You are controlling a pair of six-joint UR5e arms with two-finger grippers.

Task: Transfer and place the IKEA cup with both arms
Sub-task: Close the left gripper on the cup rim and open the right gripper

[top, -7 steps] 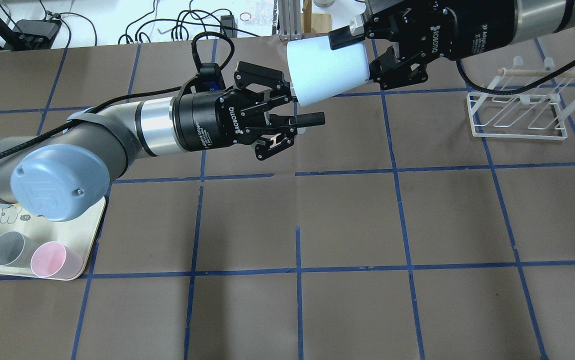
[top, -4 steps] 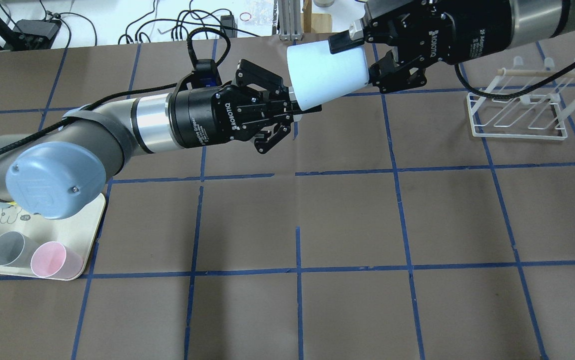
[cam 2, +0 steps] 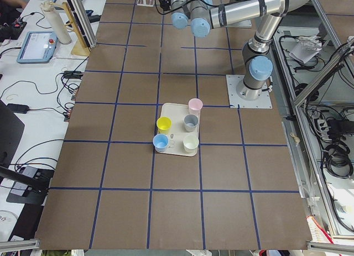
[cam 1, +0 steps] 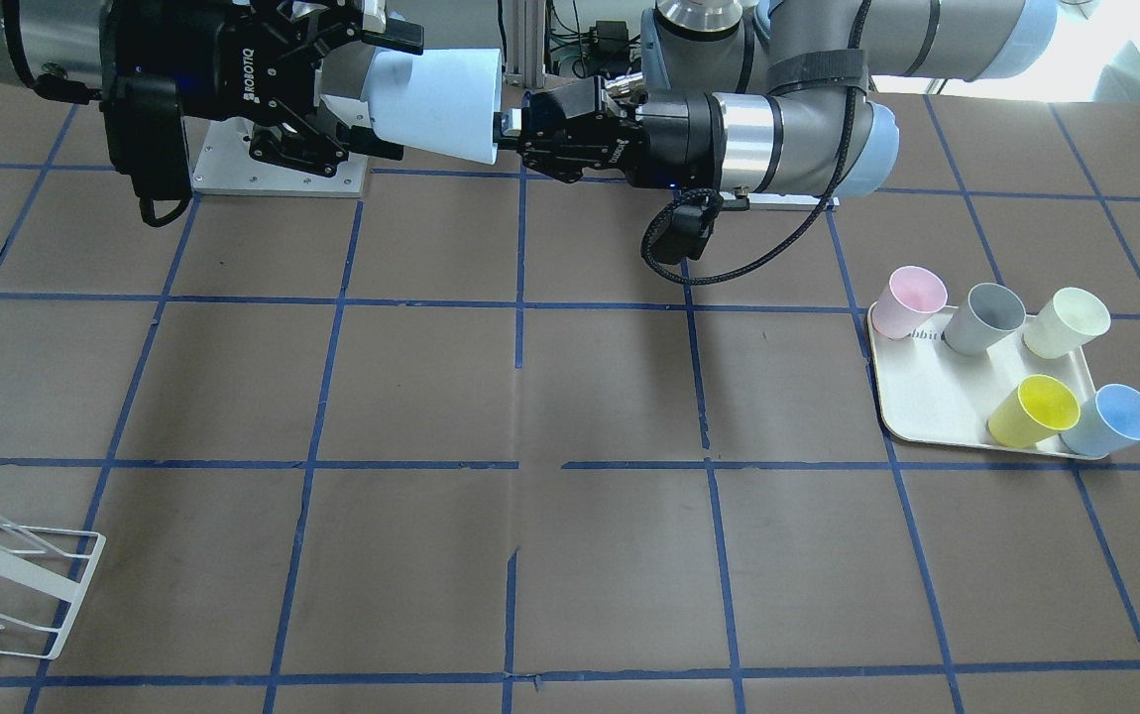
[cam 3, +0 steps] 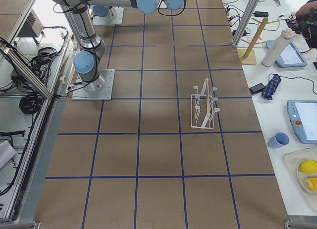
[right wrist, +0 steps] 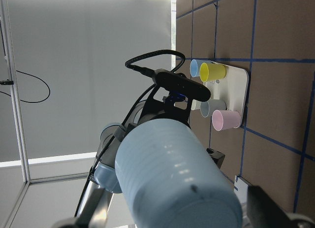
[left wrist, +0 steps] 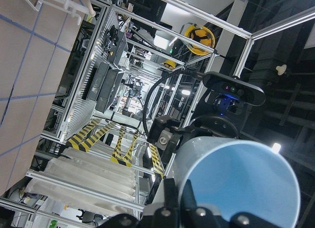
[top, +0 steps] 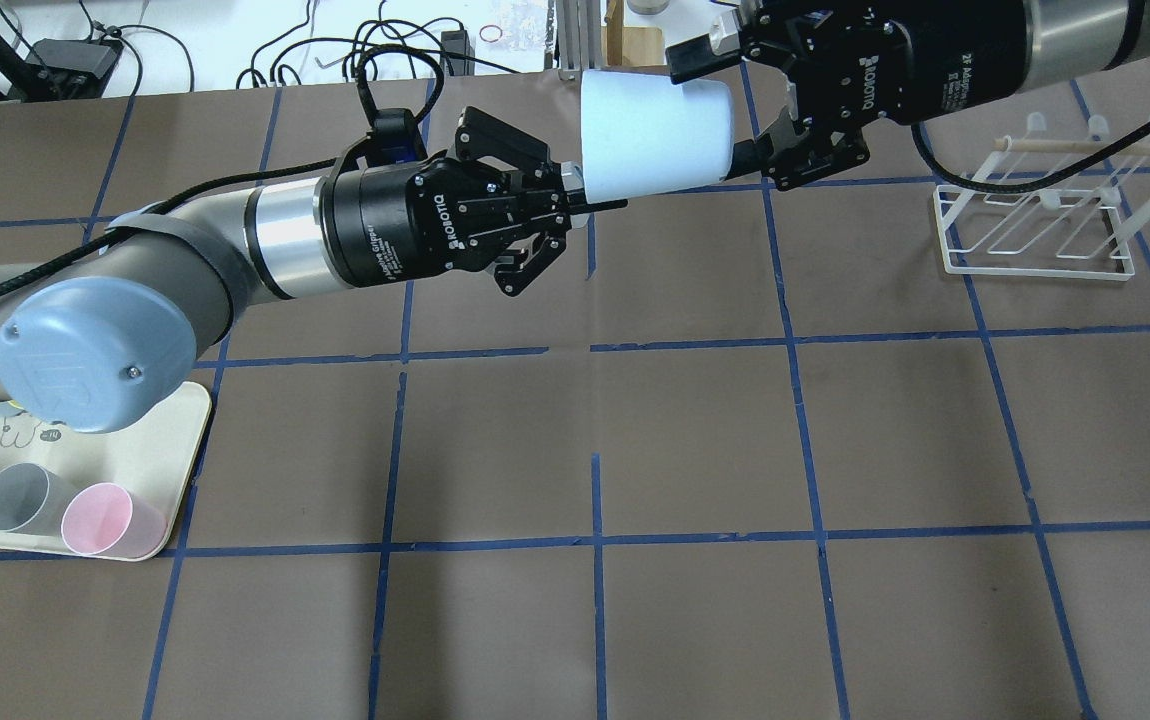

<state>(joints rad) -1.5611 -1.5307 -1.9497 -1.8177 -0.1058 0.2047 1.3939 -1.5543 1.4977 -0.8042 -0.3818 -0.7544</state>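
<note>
The light-blue IKEA cup [top: 655,135] lies on its side in the air above the table's far middle, between both grippers. It also shows in the front view [cam 1: 441,104]. My left gripper [top: 580,203] is shut on the cup's rim; the left wrist view looks into the blue inside [left wrist: 241,183]. My right gripper [top: 725,110] is open around the cup's base end, its fingers [top: 700,55] standing just off the wall. The right wrist view shows the cup's outside [right wrist: 172,174] with a gap to the finger [right wrist: 280,208].
A cream tray [cam 1: 937,407] on my left holds pink [cam 1: 912,297], grey [cam 1: 991,315], cream [cam 1: 1066,319], yellow [cam 1: 1031,409] and blue [cam 1: 1115,416] cups. A white wire rack [top: 1035,230] stands on my right. Blue tape lines grid the brown table.
My left gripper was open beside the cup, then shut on its rim. My right gripper, which held the base end, has since spread its fingers. The cup has swung closer to level.
</note>
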